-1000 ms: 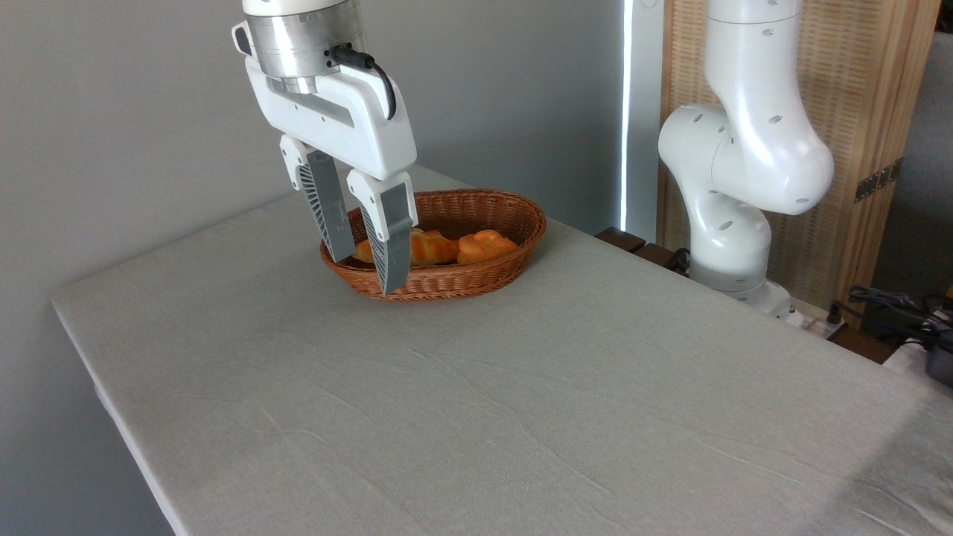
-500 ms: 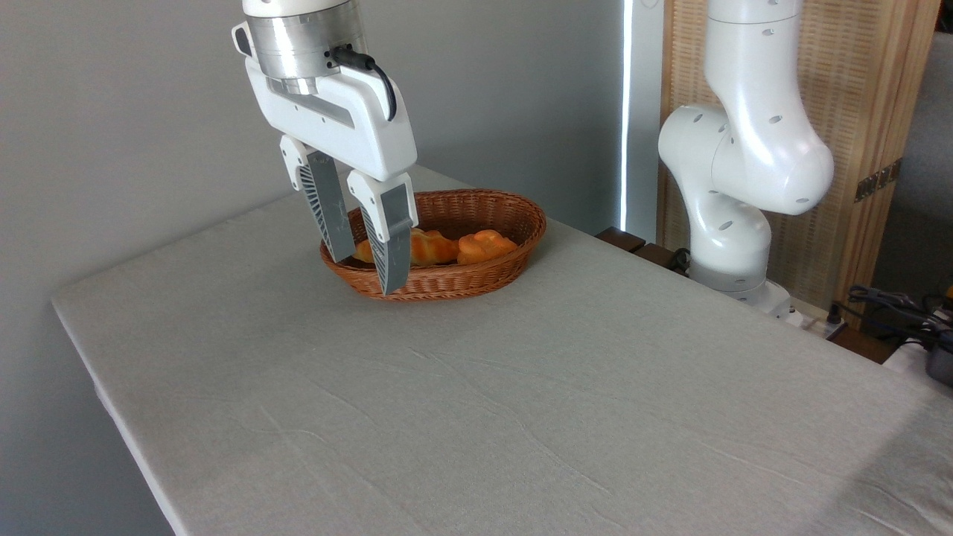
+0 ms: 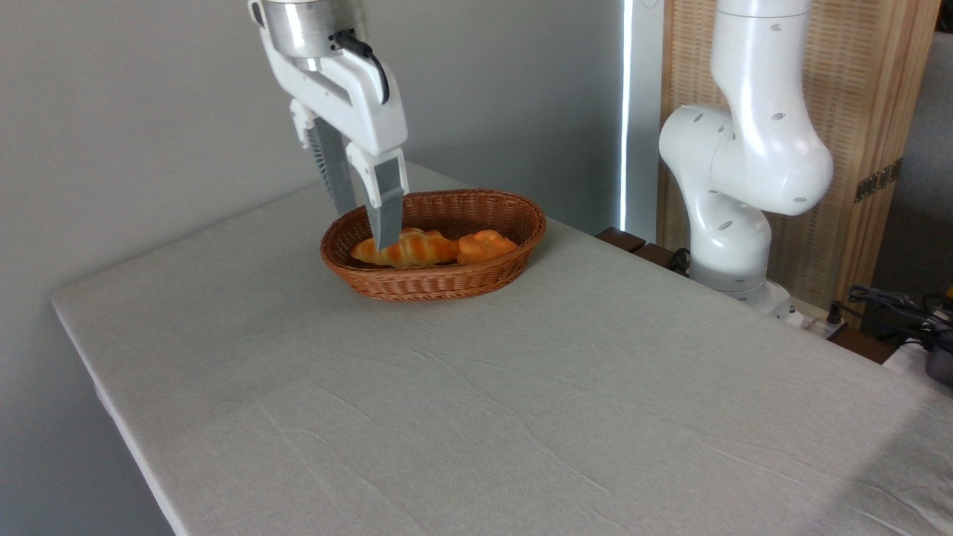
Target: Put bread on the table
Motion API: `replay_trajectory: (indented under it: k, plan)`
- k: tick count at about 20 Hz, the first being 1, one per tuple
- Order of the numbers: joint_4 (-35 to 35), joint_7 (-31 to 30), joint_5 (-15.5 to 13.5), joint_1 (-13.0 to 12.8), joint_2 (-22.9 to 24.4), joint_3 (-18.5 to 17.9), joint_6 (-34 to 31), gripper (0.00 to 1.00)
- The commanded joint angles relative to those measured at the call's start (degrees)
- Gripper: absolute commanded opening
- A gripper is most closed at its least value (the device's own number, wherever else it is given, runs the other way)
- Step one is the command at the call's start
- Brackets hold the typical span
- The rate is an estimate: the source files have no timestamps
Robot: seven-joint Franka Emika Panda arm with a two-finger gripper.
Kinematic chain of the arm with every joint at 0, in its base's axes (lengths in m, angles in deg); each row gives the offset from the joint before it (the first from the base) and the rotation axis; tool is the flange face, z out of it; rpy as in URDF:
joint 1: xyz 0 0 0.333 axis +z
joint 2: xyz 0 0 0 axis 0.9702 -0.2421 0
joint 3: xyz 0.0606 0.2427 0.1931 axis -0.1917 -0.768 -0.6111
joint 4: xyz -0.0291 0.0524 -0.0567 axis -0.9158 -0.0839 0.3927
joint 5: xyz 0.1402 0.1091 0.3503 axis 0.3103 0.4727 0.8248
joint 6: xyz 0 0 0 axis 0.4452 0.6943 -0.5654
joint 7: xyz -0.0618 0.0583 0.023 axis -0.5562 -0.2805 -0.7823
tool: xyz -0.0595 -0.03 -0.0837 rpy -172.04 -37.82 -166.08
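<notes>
Two pieces, the bread (image 3: 485, 246) and a longer loaf (image 3: 406, 249), lie in the basket (image 3: 439, 283) beneath the empty, parted tool (image 3: 365, 227).

The bread (image 3: 485, 246), a small round bun with a knotted orange top, is seen lying at the 3 o'clock end of a brown wicker basket (image 3: 447, 283), just beside a longer twisted loaf (image 3: 406, 250). The table (image 3: 476, 402), covered with a pale grey, slightly wrinkled cloth, is seen beneath; the basket is set toward its 12 o'clock edge.
</notes>
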Motion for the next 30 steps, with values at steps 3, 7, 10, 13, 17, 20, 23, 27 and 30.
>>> replay_trajectory:
  k: [3,7,10,13,17,20,23,27,30]
  plan:
    - [17.4,0.93,-1.04,-7.31,12.2,0.74,4.74,1.0]
    - [25.31,2.26,-1.04,-17.68,14.22,0.74,6.5,1.0]
    - [29.98,2.52,-0.95,-20.77,16.16,1.0,6.5,1.0]
    - [31.83,3.04,-0.17,-20.69,15.55,4.07,7.2,1.0]
    - [32.36,6.47,2.29,-20.34,14.41,4.34,9.22,1.0]
    - [32.45,11.73,2.47,-20.43,13.44,4.34,10.11,1.0]
    - [33.32,14.29,4.22,-20.52,12.83,4.52,10.19,1.0]
    - [34.47,14.3,5.64,-20.6,11.33,6.27,12.3,1.0]
    - [34.56,14.3,5.64,-20.6,10.72,6.36,12.3,0.97]
